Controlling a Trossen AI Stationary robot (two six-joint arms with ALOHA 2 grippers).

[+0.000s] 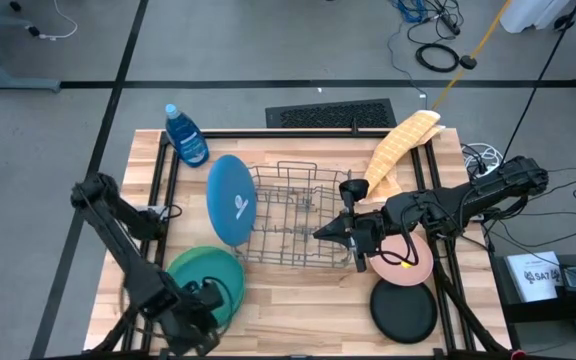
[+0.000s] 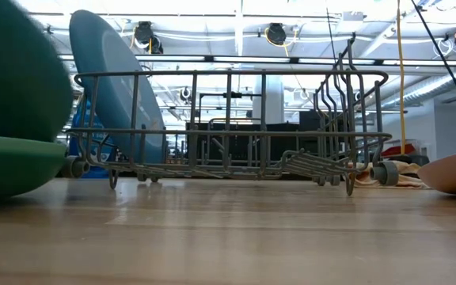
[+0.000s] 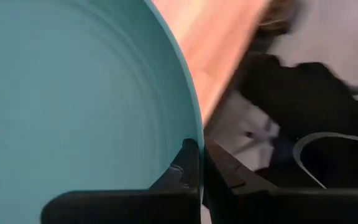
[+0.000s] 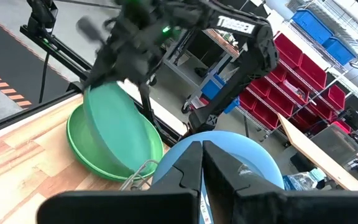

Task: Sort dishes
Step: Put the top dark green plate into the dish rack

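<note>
Left gripper point(image 1: 211, 303), at 7 o'clock on the table, is clamped on the rim of the teal plate point(image 1: 208, 276), tilted above the green plate point(image 1: 190, 297). Right gripper point(image 1: 320, 232), fingers closed and empty, hovers at the dish rack point(image 1: 293, 215) near table centre. Blue plate point(image 1: 231, 198) stands upright in the rack's 9 o'clock end. Pink plate point(image 1: 405, 262) and black plate point(image 1: 404, 310) lie at 4 o'clock.

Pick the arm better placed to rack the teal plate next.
Left. Its gripper is shut on the teal plate, tilted above the green plate. The right gripper sits shut and empty at the dish rack.
</note>
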